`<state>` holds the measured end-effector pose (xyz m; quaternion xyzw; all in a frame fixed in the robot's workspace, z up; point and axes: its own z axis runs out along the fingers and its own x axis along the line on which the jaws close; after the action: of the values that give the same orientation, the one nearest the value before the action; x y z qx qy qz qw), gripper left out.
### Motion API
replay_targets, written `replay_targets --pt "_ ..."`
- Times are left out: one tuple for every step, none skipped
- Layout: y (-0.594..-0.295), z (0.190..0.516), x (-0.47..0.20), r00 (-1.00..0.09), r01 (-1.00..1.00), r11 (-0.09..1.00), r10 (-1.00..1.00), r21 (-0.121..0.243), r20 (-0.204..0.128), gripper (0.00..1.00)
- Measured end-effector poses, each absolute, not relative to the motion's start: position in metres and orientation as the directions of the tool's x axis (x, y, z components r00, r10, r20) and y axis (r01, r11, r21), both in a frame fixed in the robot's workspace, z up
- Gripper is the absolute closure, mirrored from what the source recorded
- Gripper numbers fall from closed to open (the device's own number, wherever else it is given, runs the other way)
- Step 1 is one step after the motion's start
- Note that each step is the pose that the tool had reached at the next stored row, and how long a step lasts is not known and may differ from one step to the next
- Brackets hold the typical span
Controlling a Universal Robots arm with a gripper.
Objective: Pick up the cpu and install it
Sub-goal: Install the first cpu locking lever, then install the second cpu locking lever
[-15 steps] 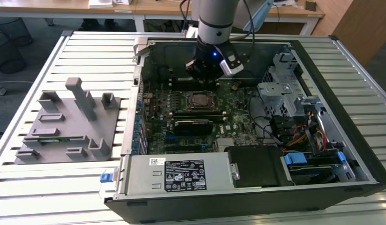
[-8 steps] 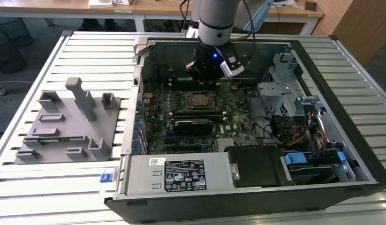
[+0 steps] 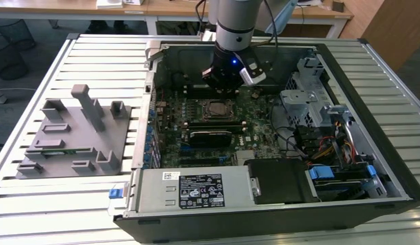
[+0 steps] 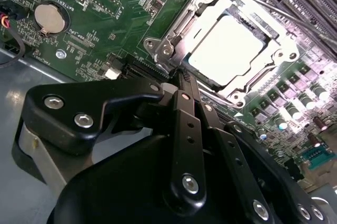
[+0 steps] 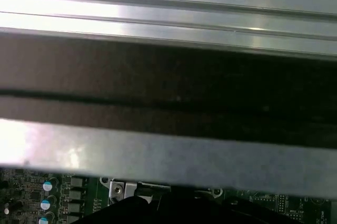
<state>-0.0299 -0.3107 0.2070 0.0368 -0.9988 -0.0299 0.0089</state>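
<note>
The cpu (image 4: 226, 50), a small silver square, lies flat inside the metal socket frame (image 4: 163, 50) on the green motherboard. In the exterior view the cpu (image 3: 215, 108) sits in the middle of the board inside the open computer case (image 3: 373, 153). My gripper (image 3: 227, 93) hangs just behind the socket, toward the case's far wall. In the second wrist view the black fingers (image 4: 184, 108) run together to a point at the socket's edge, so the gripper (image 4: 180, 75) is shut with nothing between its tips and is not touching the chip.
A grey fixture block (image 3: 73, 135) with slots and posts stands on the slatted table at the exterior view's left. A drive cage (image 3: 301, 99), cables and a power supply (image 3: 196, 189) crowd the case. The first wrist view shows the case's dark wall (image 5: 168, 92) and board edge (image 5: 52, 192).
</note>
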Motion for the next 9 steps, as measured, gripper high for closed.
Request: replay_targets --pt "-0.3113 0.207 -0.03 -0.997 -0.073 0.996 -0.074 0.06 0.015 0.89" --pt "-0.3119 0.207 -0.03 -0.997 -0.073 0.996 -0.074 0.06 0.016 0.89" --pt "-0.3125 0.207 -0.0299 -0.997 -0.073 0.996 -0.074 0.06 0.015 0.89" --pt "-0.3133 0.207 -0.03 -0.997 -0.073 0.996 -0.074 0.06 0.015 0.89" --pt "-0.3143 0.207 -0.03 -0.997 -0.073 0.996 -0.074 0.06 0.015 0.89" --pt "-0.3153 0.207 -0.03 -0.997 -0.073 0.996 -0.074 0.06 0.015 0.89" --pt "-0.3165 0.207 -0.03 -0.997 -0.073 0.996 -0.074 0.06 0.015 0.89" --pt "-0.3178 0.207 -0.0299 -0.997 -0.073 0.995 -0.074 0.06 0.015 0.89" --pt "-0.3191 0.207 -0.03 -0.997 -0.073 0.996 -0.074 0.06 0.015 0.89"
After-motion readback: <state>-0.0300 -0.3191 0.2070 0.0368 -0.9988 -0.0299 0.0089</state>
